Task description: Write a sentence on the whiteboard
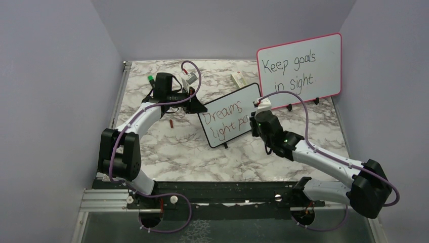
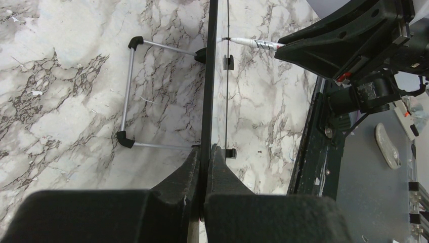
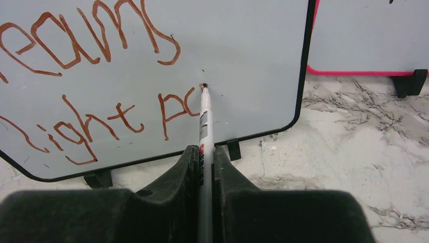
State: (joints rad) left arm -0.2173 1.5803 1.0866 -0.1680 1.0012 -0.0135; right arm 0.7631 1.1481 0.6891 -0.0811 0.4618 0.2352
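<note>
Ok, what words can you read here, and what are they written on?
"Keep goals in sight": black, on the big pink-framed whiteboard.
"Dreams light pa", unfinished: red, on the small black-framed whiteboard.
White marker pen: barrel print too small to read.

The whiteboard (image 1: 249, 95) is a small white rectangle with a thin black frame and rounded corners. It stands nearly upright on small black feet (image 3: 233, 150) near the middle of the marble table (image 1: 177, 147), turned at an angle, with a wire stand (image 2: 129, 91) behind it. The sentence (image 1: 225, 117) is red handwriting on two lines: "Dreams" above, and "light p" below, followed by an open curved stroke; the board's lower right part is blank.
</note>
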